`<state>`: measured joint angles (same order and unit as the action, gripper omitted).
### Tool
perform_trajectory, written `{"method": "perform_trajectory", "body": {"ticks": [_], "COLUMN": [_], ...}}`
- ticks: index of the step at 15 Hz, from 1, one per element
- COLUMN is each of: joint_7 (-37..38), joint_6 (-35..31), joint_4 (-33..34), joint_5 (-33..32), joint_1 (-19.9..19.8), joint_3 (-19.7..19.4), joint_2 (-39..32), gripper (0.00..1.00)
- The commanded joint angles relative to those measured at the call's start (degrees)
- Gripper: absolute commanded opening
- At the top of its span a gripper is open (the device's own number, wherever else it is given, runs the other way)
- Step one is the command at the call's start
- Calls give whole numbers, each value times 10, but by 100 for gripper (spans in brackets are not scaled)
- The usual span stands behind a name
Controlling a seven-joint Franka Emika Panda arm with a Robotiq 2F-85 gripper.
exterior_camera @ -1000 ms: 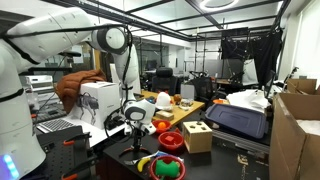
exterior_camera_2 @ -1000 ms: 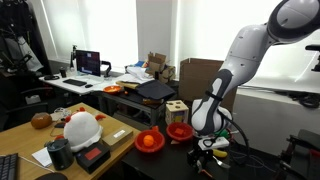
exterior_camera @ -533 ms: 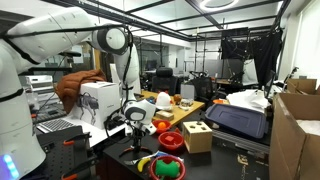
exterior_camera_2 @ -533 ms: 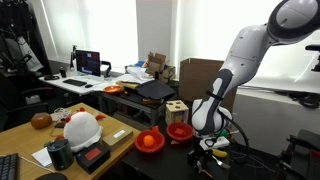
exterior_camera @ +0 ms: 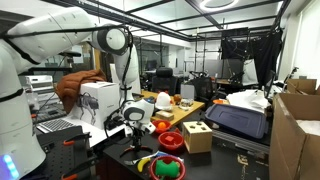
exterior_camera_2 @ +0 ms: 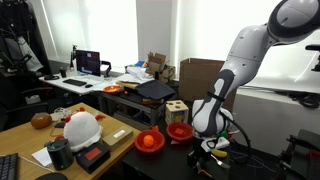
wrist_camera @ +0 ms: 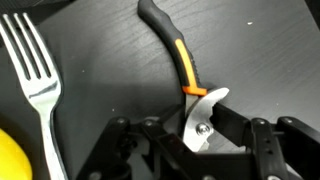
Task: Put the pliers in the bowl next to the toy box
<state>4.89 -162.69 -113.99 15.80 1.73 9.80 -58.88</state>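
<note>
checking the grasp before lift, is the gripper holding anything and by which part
Most likely yes, the pliers, by the metal head. In the wrist view the metal head of the pliers lies between the fingers of the gripper, and they seem to clamp it.

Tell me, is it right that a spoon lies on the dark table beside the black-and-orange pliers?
Not quite: it is a fork, not a spoon, lying on the dark table beside the black-and-orange pliers. The wrist view shows its tines clearly.

Red bowl (exterior_camera: 172, 141) just beside toy box (exterior_camera: 197, 134); white arm (exterior_camera: 113, 40) bent low nearby
</note>
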Motion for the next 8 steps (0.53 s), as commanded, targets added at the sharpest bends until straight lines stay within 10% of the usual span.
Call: {"method": "perform_trajectory", "body": {"ticks": [1,8], "joint_7": [-19,-23], "joint_6": [-55,-47], "joint_4": [-27,-39], "joint_5": [-16,-35], "joint_1": [-8,-28], "joint_3": [15,34], "joint_2": [19,51], "gripper": [9,9]}}
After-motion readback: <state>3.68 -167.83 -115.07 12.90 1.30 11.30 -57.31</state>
